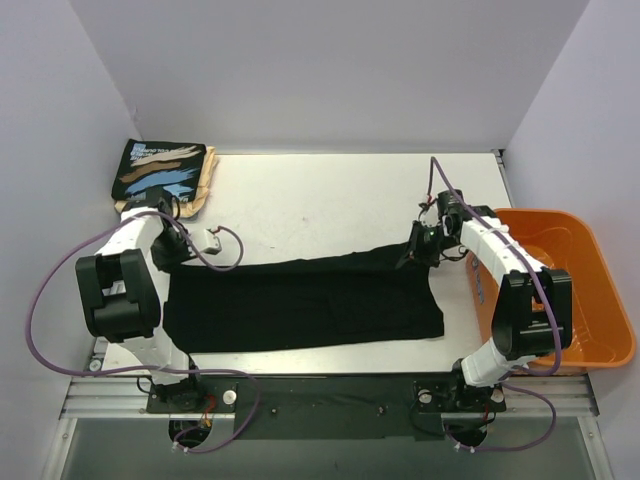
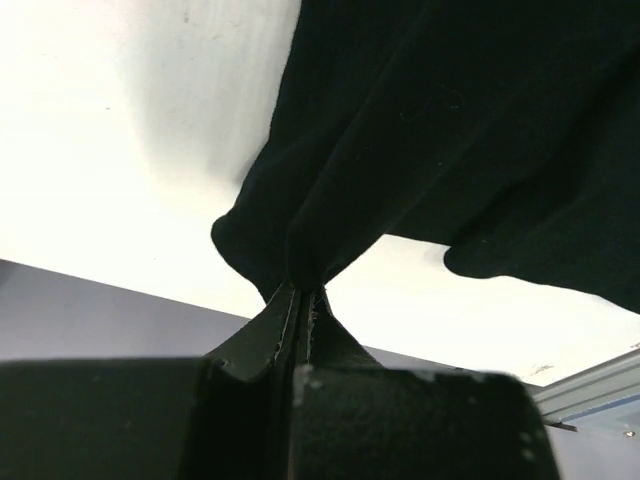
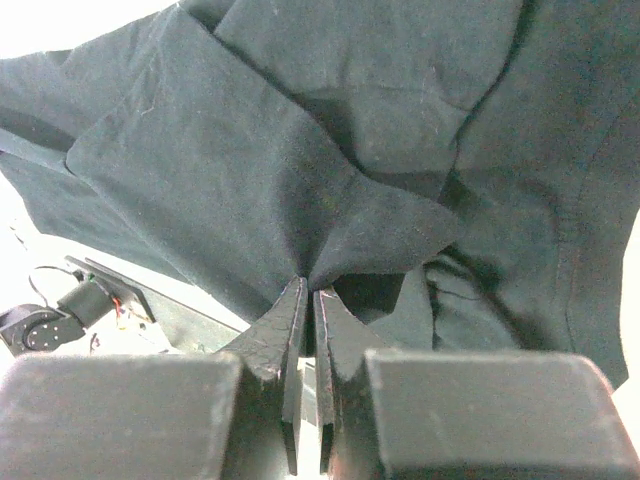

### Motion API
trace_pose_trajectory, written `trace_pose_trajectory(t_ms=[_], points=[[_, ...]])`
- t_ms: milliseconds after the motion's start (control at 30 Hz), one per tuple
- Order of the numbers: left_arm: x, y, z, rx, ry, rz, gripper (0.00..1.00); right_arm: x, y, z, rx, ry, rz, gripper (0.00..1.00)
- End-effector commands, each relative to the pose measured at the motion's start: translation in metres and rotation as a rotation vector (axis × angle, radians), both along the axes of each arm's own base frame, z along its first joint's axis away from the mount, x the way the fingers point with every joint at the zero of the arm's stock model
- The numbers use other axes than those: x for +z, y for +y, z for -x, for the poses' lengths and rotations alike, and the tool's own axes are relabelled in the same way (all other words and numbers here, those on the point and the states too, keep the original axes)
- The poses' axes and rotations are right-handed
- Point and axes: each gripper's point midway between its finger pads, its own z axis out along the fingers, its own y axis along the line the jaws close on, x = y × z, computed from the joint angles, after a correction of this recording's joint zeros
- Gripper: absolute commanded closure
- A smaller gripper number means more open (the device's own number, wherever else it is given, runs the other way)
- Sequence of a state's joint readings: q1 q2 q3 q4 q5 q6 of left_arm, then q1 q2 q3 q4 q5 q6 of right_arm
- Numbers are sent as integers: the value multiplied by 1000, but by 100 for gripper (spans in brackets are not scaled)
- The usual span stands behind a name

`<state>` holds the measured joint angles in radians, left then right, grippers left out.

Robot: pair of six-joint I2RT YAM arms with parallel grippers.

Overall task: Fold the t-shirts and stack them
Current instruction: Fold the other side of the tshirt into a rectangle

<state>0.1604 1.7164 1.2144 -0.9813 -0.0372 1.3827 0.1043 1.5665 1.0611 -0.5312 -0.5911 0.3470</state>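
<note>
A plain black t-shirt lies spread across the table between the arms. My left gripper is shut on its far left corner; the left wrist view shows the black cloth bunched where the jaws meet. My right gripper is shut on its far right corner, lifted a little; the right wrist view shows the cloth pinched at the jaw tips. A folded black shirt with blue, tan and white brush-stroke print lies at the far left corner on a cream one.
An orange plastic basket stands at the table's right edge, beside the right arm. The white table has walls behind and at both sides. A metal rail runs along the near edge.
</note>
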Motion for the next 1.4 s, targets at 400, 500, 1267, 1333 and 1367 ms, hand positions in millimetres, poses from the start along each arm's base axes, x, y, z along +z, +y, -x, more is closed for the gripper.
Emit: trace_pose_trajectory(t_ms=[400, 500, 1267, 1333, 1367], points=[[-30, 16, 8, -26, 27, -78, 100, -55, -1, 79, 40, 279, 129, 100], [-24, 19, -1, -19, -4, -84, 100, -52, -2, 76, 34, 267, 123, 100], [-11, -16, -9, 61, -143, 89, 100, -13, 1, 23, 34, 174, 104, 100], [-20, -15, 1, 54, -107, 78, 100, -15, -1, 38, 35, 188, 105, 100], [-23, -15, 6, 49, -89, 78, 100, -20, -1, 47, 38, 211, 104, 100]])
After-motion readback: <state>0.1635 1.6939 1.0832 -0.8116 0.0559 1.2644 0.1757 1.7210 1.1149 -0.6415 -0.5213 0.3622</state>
